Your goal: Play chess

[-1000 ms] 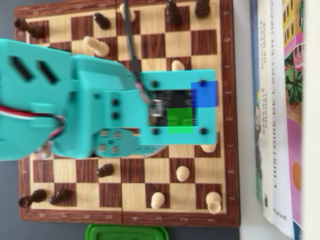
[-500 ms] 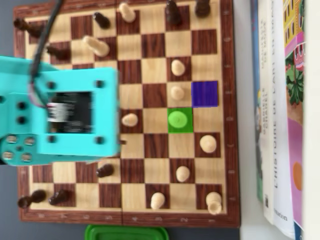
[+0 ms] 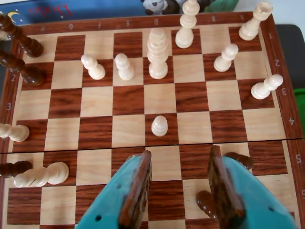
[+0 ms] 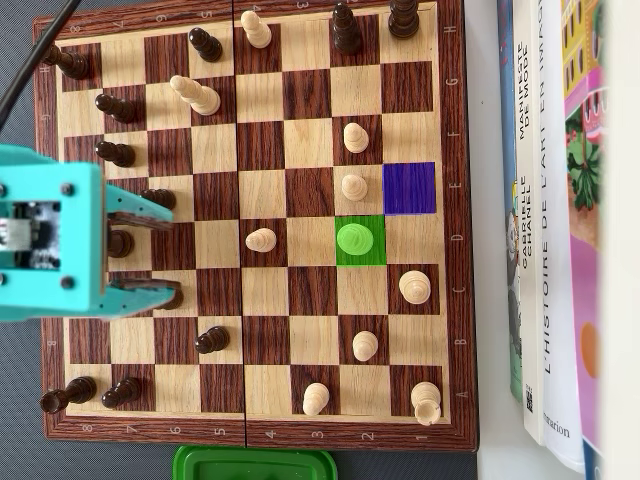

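Observation:
The wooden chessboard (image 4: 457, 300) (image 3: 95, 24) holds light and dark pieces. My teal gripper (image 4: 172, 255) (image 3: 180, 156) hovers open over the board's left side in the overhead view, with brown pads (image 3: 138, 191). A dark piece (image 3: 206, 202) (image 4: 120, 243) stands between the jaws, close to the right finger in the wrist view, untouched. A light pawn (image 3: 159, 125) (image 4: 261, 240) stands ahead of the gripper. Further on, a piece stands on a green-marked square (image 4: 360, 240), beside a blue-marked empty square (image 4: 409, 188).
Dark pieces (image 4: 158, 198) (image 4: 172, 297) stand just outside each finger. Light pieces (image 3: 157, 52) fill the far ranks. Books (image 4: 560, 200) lie along the board's right side. A green box (image 4: 253, 465) sits below the board's edge.
The arm has pulled back leftward from over the marked squares to the board's left side. The piece on the green square is now uncovered and standing alone.

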You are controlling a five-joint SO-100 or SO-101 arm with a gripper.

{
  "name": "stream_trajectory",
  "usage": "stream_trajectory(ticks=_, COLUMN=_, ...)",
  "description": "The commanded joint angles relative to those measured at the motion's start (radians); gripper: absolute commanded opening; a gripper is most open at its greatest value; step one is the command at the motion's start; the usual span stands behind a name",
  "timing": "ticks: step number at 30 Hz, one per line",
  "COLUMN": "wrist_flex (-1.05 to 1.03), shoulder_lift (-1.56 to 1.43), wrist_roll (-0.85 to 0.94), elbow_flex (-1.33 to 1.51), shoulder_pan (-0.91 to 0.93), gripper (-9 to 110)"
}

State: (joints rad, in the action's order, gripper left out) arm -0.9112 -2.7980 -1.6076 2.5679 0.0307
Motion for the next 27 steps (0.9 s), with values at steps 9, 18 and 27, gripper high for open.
stream_trajectory(ticks=9, wrist_flex=0.212, shoulder_lift=-0.339, wrist_roll=0.003, elbow_flex=0.368, shoulder_pan=-0.029, gripper=18)
stream_trajectory(ticks=18, wrist_flex=0.376, shoulder_lift=-0.509, wrist_roll=0.003, elbow_flex=0.558, shoulder_pan=-0.038, gripper=18)
stream_trajectory(ticks=27, wrist_flex=0.503, shoulder_lift=-0.546, wrist_roll=0.003, elbow_flex=0.591, shoulder_pan=-0.038, gripper=18)
